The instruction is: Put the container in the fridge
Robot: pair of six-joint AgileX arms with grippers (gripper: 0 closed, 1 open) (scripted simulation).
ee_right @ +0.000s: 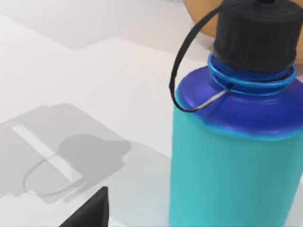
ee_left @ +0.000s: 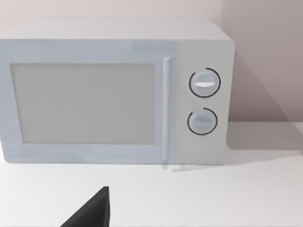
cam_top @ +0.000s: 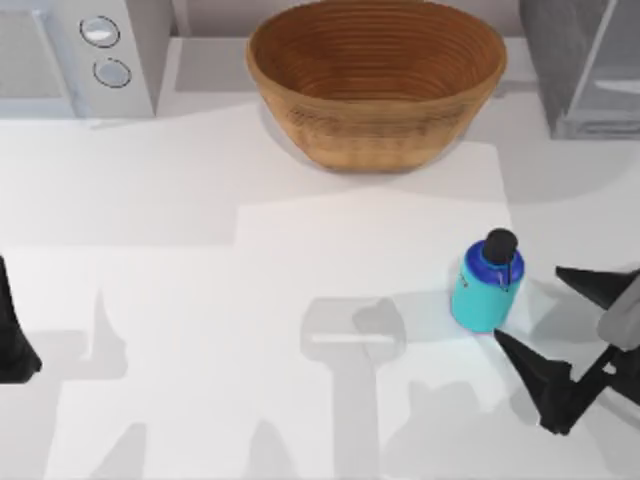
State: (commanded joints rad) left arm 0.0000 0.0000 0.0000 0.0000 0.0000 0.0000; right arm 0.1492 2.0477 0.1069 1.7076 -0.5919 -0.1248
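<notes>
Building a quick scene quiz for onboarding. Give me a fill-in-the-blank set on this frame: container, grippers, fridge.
1. The container stands ____ on the table.
2. The right gripper, fingers ____, sits beside the container without touching it.
3. The fridge is at the table's far ____ corner.
4. The left gripper is parked at the table's ____ edge.

Missing: upright; open; right; left

Right gripper (cam_top: 545,320) splayed wide at table's right; left arm (cam_top: 15,345) apparently parked left.
</notes>
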